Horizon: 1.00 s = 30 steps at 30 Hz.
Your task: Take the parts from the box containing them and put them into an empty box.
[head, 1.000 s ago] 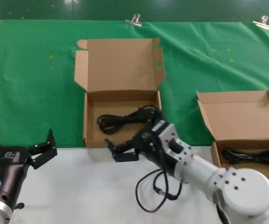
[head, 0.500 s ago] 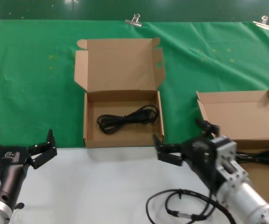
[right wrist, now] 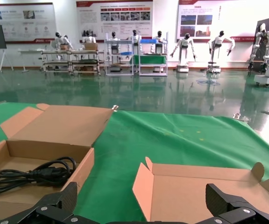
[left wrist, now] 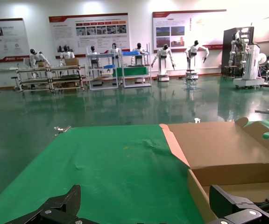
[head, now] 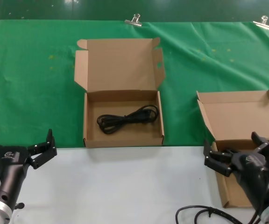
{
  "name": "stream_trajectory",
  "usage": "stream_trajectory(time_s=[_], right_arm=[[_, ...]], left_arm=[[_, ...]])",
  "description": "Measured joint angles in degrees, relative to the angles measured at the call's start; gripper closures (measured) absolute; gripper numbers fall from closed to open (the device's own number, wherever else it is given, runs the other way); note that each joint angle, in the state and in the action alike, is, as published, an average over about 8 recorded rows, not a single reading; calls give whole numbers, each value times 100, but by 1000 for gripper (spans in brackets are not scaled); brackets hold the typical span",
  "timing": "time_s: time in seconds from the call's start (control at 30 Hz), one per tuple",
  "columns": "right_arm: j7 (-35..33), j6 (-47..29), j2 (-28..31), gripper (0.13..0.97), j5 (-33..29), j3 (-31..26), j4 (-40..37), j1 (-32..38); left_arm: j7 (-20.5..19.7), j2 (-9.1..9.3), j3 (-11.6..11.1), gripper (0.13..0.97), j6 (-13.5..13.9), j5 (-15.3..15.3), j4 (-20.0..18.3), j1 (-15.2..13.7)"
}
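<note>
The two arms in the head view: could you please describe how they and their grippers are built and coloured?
Both arms are silver-grey metal with rounded joint housings and dark screw holes. The left gripper and the right gripper are black, each with two angular fingers on a black wrist block. A loose black cable loops beside the right arm.

No legible text, labels or numbers on anything.

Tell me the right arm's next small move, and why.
Probably lower the right gripper into the plain-lidded box that it hovers over, jaws open. It holds nothing, and one black cord lies in the winged-lid box. The plain-lidded box's inside is hidden behind the gripper, so check for a part there first. The left gripper waits open at the near left.
</note>
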Motion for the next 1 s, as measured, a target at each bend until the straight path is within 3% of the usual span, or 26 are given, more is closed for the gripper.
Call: stream_trajectory(time_s=[1.0], right_arm=[[0,21,9,129,17,34,35,-39]], left_arm=[[-1,0,0,132,0,0,0,0]])
